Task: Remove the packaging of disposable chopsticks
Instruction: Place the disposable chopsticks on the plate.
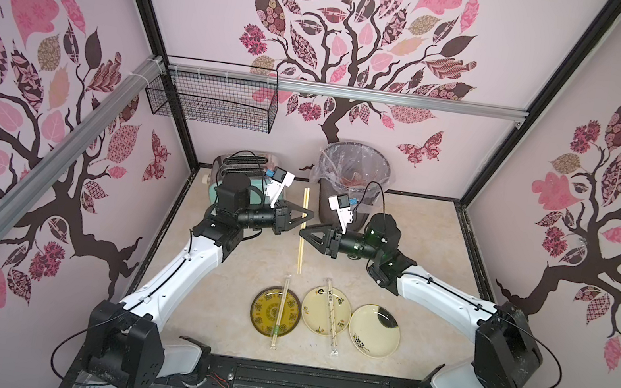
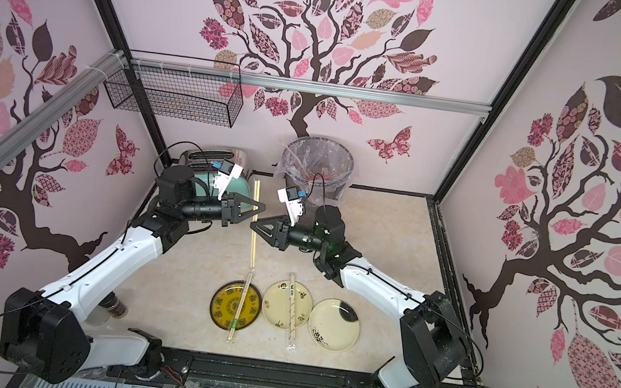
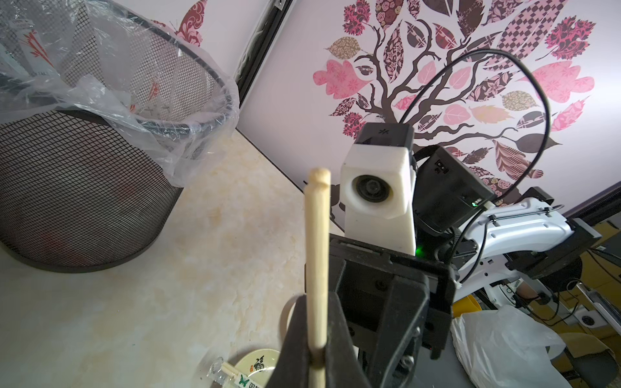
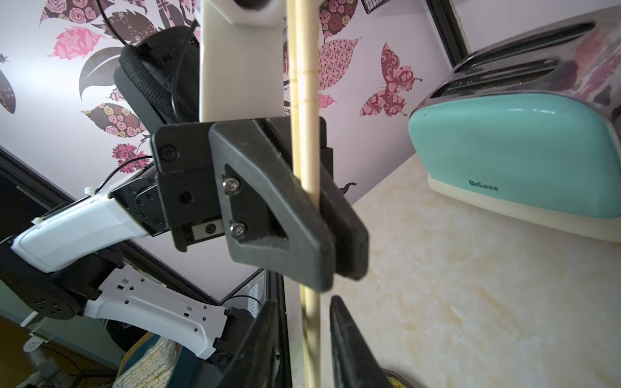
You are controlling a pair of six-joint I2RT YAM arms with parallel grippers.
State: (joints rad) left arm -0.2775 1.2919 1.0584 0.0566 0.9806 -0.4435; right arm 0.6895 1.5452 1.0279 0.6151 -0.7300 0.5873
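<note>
At the back of the pale marbled tabletop (image 1: 224, 315), near the middle: black mesh bin (image 1: 321, 205), lined with a clear bag (image 3: 188, 141) spilling over the rim. Off to its left, in the back corner: mint-green toaster (image 4: 510, 151) with chrome top and two slots. Higher up, hung on the rail: black wire basket (image 1: 210, 101). At the front, side by side in a row: dark plate (image 1: 262, 313) with yellow pattern, flowered cream plate (image 1: 314, 308), cream plate with black brushstroke (image 1: 373, 334). On the walls: tree decal (image 1: 348, 42), leaves pink and brown.
</note>
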